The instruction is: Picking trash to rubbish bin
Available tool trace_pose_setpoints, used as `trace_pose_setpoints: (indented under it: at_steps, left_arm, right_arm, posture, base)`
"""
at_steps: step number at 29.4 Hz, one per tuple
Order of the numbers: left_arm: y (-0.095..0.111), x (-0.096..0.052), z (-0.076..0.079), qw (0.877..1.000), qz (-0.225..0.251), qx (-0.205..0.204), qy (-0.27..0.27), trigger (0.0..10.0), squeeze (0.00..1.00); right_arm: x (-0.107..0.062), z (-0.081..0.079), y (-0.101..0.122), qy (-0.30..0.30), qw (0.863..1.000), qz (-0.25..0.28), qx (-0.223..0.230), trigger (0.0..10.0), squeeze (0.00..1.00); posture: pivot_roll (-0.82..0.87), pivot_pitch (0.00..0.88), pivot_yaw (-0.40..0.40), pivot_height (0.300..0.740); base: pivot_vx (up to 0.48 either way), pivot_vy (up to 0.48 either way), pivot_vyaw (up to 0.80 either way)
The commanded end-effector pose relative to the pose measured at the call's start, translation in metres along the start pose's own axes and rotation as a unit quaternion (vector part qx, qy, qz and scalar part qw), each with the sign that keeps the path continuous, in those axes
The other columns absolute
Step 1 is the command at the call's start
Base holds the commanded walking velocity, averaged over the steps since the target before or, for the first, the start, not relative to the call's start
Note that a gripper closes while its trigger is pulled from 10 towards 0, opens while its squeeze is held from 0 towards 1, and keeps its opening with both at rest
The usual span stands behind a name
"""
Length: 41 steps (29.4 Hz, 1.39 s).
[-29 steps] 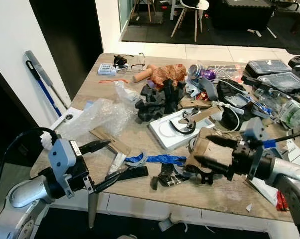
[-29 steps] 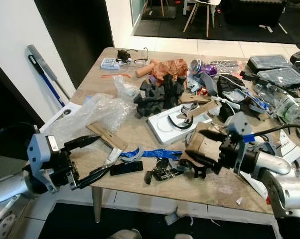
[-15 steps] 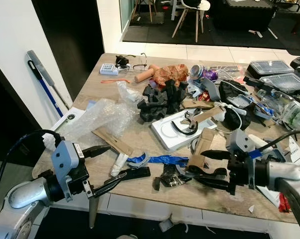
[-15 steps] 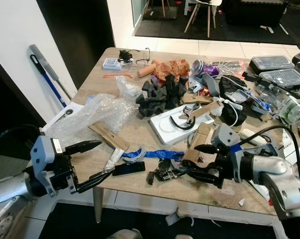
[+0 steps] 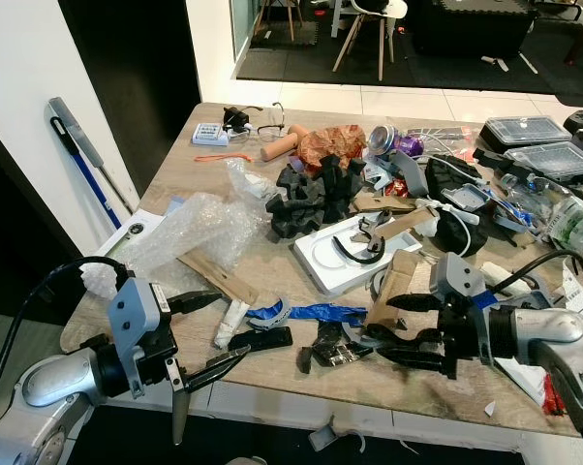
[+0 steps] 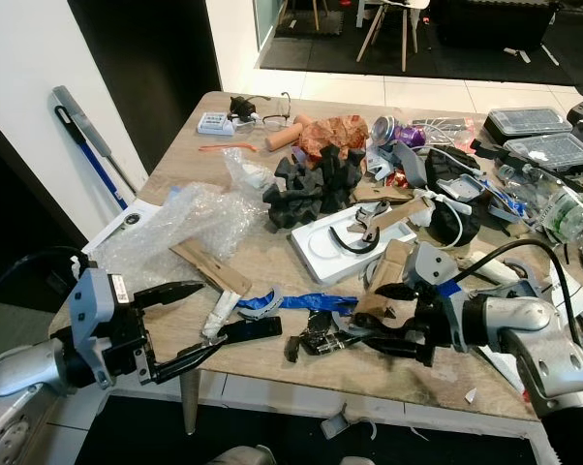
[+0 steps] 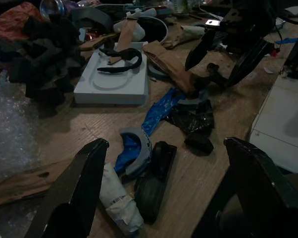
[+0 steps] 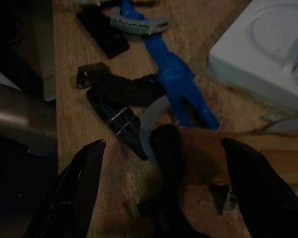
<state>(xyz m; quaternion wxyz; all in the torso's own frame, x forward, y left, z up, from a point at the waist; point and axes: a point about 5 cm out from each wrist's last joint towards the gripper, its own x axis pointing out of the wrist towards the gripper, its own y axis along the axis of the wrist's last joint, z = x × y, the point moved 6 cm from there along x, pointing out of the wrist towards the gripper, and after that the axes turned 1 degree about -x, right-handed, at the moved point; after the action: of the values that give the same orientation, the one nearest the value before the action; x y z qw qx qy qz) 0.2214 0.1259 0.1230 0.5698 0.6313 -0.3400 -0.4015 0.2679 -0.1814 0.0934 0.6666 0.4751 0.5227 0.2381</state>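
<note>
Under right gripper [image 5: 400, 325], dark scraps [image 8: 120, 106] blur.

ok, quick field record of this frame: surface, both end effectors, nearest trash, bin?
surface: wooden table, cluttered
left end effector: open, at the table's near left edge
right end effector: open, low over the brown cardboard scrap
nearest trash: blue tape strip, crumpled black plastic, bubble wrap
bin: cannot tell
</note>
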Motion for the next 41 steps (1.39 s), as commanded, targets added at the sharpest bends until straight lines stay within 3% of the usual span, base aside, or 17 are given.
trace_pose_setpoints:
  at_steps: [1,7,13,14,16,17,18,19,34,41]
  left_arm:
    - [-0.006,-0.004,0.003,1.0,-0.018,-0.003,-0.009,10.0,0.0]
    - [0.013,-0.003,0.013,1.0,-0.008,0.005,-0.014,10.0,0.0]
    - [0.019,-0.001,0.014,1.0,-0.002,0.008,-0.01,10.0,0.0]
    - [0.02,0.0,0.014,1.0,-0.001,0.009,-0.01,10.0,0.0]
    - [0.022,0.001,0.014,1.0,-0.001,0.008,-0.01,10.0,0.0]
    - [0.023,0.002,0.014,1.0,-0.001,0.008,-0.01,10.0,0.0]
    - [0.023,0.002,0.014,1.0,-0.001,0.008,-0.01,10.0,0.0]
    - [0.025,0.004,0.014,1.0,0.0,0.007,-0.011,10.0,0.0]
    - [0.019,0.01,0.01,1.0,-0.005,-0.003,-0.011,10.0,0.0]
    - [0.019,0.014,0.01,1.0,0.0,-0.004,-0.01,10.0,0.0]
  right_arm:
    - [0.003,-0.007,-0.012,0.022,0.999,-0.028,0.004,10.0,0.0]
    - [0.007,0.001,-0.027,-0.002,0.998,-0.068,-0.013,10.0,0.0]
    - [0.007,0.008,-0.034,-0.019,0.996,-0.088,-0.023,10.0,0.0]
    - [0.007,0.008,-0.036,-0.019,0.995,-0.094,-0.025,7.7,0.0]
    - [0.007,0.008,-0.038,-0.019,0.995,-0.098,-0.026,7.7,0.0]
    - [0.007,0.008,-0.039,-0.019,0.994,-0.101,-0.027,1.0,0.0]
    - [0.007,0.008,-0.039,-0.019,0.994,-0.101,-0.027,1.0,0.0]
    - [0.007,0.005,-0.042,-0.012,0.994,-0.104,-0.024,0.0,0.0]
    - [0.007,0.004,-0.043,-0.007,0.995,-0.098,-0.018,0.0,0.0]
    - [0.001,0.007,-0.029,-0.021,0.999,-0.049,0.005,0.0,0.0]
  posture:
    - [0.0,0.0,0.004,0.74]
    - [0.01,0.0,0.005,0.74]
    - [0.01,0.0,0.005,0.74]
    - [0.0,0.0,0.003,0.74]
    - [0.0,0.0,0.003,0.74]
    - [0.0,0.0,0.003,0.74]
    - [0.0,0.0,0.003,0.74]
    - [0.0,0.0,0.003,0.74]
    - [0.0,0.0,-0.001,0.74]
    - [0.0,0.0,-0.004,0.74]
  base:
    - [0.0,0.0,0.0]
    - [0.0,0.0,0.0]
    - [0.0,0.0,0.0]
    - [0.0,0.0,0.0]
    - [0.0,0.0,0.0]
    - [0.0,0.0,0.0]
    - [0.0,0.0,0.0]
    - [0.0,0.0,0.0]
    - [0.0,0.0,0.0]
    - [0.0,0.0,0.0]
